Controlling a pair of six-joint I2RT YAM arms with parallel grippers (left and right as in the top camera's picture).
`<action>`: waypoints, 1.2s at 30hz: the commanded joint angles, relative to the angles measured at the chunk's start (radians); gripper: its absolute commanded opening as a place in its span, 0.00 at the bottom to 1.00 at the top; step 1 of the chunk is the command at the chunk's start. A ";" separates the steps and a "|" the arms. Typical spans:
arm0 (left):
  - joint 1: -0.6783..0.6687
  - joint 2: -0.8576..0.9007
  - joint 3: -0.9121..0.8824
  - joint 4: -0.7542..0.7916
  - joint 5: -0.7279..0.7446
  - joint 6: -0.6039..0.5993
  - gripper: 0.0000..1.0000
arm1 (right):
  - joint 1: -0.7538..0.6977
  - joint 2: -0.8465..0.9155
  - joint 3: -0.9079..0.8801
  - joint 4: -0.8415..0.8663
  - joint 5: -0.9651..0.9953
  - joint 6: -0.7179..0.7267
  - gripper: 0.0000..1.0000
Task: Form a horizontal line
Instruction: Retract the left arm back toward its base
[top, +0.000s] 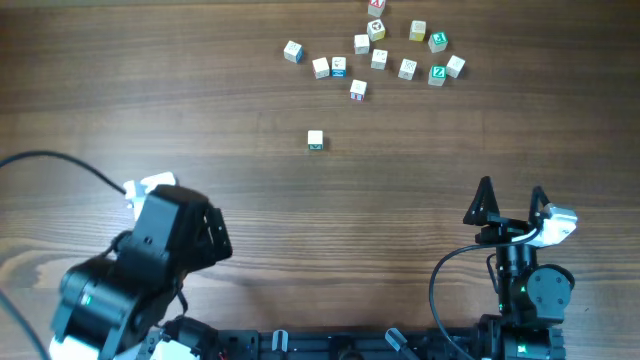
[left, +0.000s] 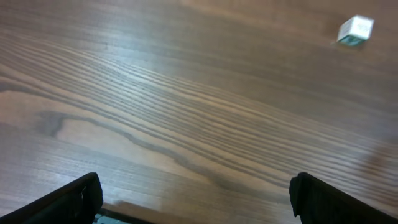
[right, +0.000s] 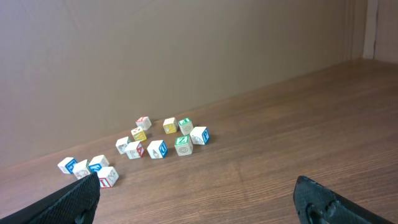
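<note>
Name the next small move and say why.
Probably reach the open left pincer toward the lone cube: it lies apart from the cluster, closer than any other cube, and shows in the left wrist view. No row exists yet, and nothing is held.

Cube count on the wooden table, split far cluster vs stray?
Small white letter cubes in the far cluster: 13
Lone small white letter cube nearer the arms: 1
Total: 14

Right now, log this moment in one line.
left pincer open, empty | right pincer open, empty | small white letter cubes scattered | line unformed
</note>
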 joint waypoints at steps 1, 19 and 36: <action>0.008 -0.022 -0.005 0.001 -0.020 -0.022 1.00 | 0.003 -0.005 -0.001 0.005 0.011 0.007 0.98; 0.008 -0.020 -0.005 0.002 -0.020 -0.022 1.00 | 0.003 -0.005 -0.001 0.005 0.011 0.007 1.00; 0.008 -0.020 -0.005 0.002 -0.020 -0.021 1.00 | 0.003 -0.005 -0.001 0.005 0.011 0.007 1.00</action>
